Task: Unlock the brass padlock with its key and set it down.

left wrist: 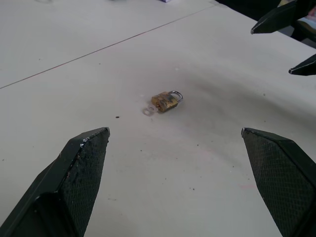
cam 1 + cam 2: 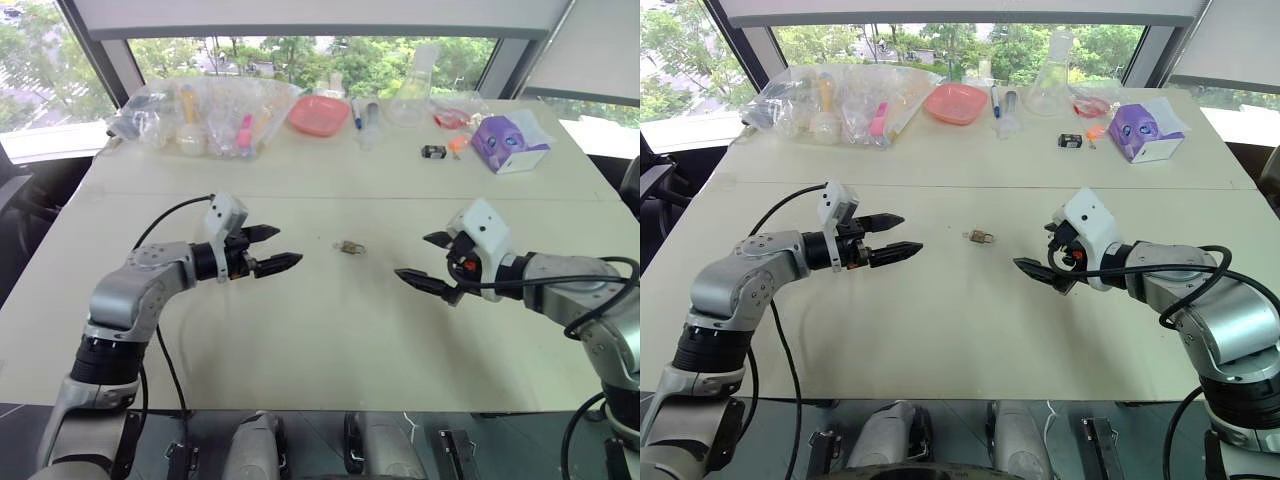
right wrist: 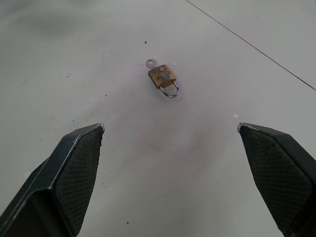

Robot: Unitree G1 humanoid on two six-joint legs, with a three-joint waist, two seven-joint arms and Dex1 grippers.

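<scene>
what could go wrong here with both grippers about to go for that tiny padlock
The brass padlock lies flat on the bare table, far smaller than either gripper's fingers, so a pinch may slide it away instead of lifting it. Its key shows only a tiny ring at the lock's base, which looks hard to grip and turn. The left gripper and right gripper, both open, point at the same spot from opposite sides and could collide.
</scene>
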